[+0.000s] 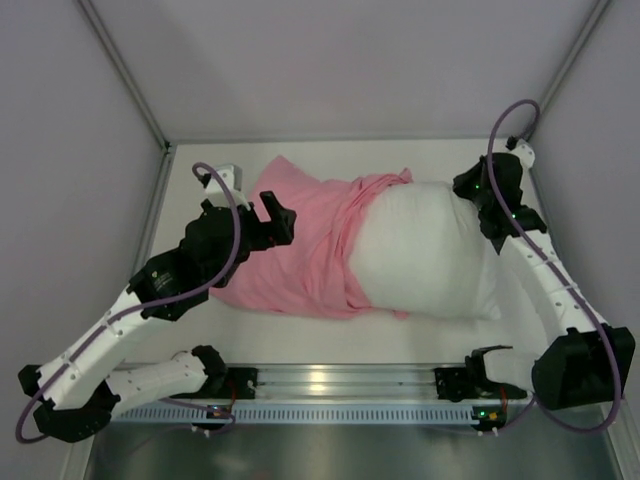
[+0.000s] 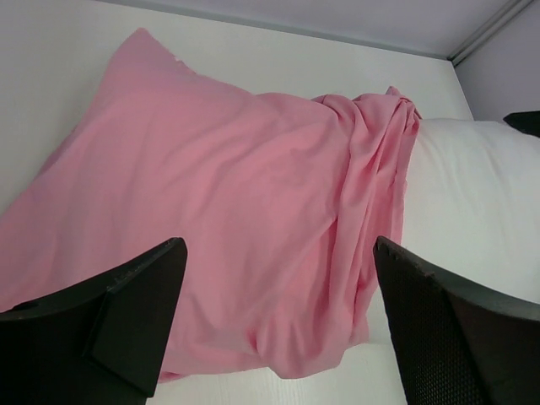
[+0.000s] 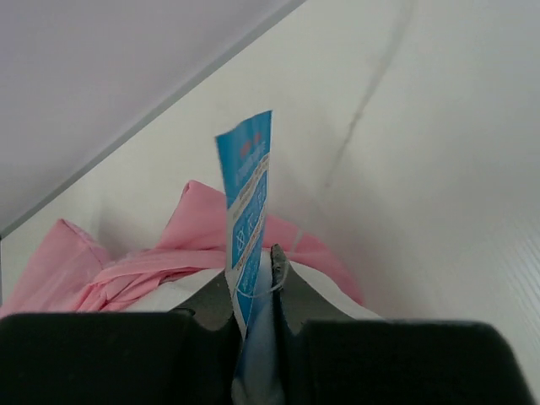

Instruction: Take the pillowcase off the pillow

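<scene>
Left gripper [image 1: 275, 218]: jaws spread wide, holding nothing, poised over the flattened left part of the pink pillowcase [image 1: 300, 250]. The pillowcase bunches in folds around the left end of the white pillow [image 1: 430, 260], which lies on the table [image 1: 330, 335] right of centre. Right gripper [image 3: 253, 291]: pinched onto the pillow's right end at its blue tag [image 3: 249, 194].

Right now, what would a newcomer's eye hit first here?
The pink pillowcase, spread left of centre and bunched around the left end of the white pillow. Next, the right gripper shut on a blue tag standing up at the pillow's right end. The left gripper hangs open over the pink cloth.
</scene>
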Robot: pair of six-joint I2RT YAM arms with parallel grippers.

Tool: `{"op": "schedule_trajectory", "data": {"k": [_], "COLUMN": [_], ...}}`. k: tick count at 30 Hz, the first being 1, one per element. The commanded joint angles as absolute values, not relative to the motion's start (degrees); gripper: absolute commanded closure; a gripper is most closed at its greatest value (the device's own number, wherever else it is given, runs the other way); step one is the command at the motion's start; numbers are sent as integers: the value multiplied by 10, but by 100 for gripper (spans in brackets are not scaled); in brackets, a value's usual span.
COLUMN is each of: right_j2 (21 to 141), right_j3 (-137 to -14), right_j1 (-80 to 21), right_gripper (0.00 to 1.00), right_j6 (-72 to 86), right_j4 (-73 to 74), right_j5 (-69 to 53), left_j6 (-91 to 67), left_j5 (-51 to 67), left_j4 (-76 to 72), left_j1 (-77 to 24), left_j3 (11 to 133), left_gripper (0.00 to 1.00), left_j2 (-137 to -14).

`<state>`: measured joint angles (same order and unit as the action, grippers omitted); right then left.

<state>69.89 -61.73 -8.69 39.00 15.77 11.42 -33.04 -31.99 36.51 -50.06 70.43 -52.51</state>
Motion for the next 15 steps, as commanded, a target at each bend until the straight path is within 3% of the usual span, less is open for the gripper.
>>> {"op": "schedule_trajectory", "data": {"k": [1, 5, 10, 15], "right_j2": [711, 775, 767, 756], "right_j3": [-579, -600, -639, -657], "right_j1": [-101, -142, -267, -285], "right_gripper": [100, 100, 100, 100], "right_j6": [378, 324, 200, 192], "right_j4": [50, -33, -109, -141], "right_j5": [43, -180, -254, -301], "left_j6": [-339, -289, -238, -158], "left_j5": [-316, -316, -342, -392], "left_j4": [357, 336, 352, 384], "left_j1": [-502, -502, -498, -483], "left_j3": [703, 722, 808, 964], "left_gripper": [5, 4, 2, 1], "left_j2": [-529, -575, -699, -818]}}
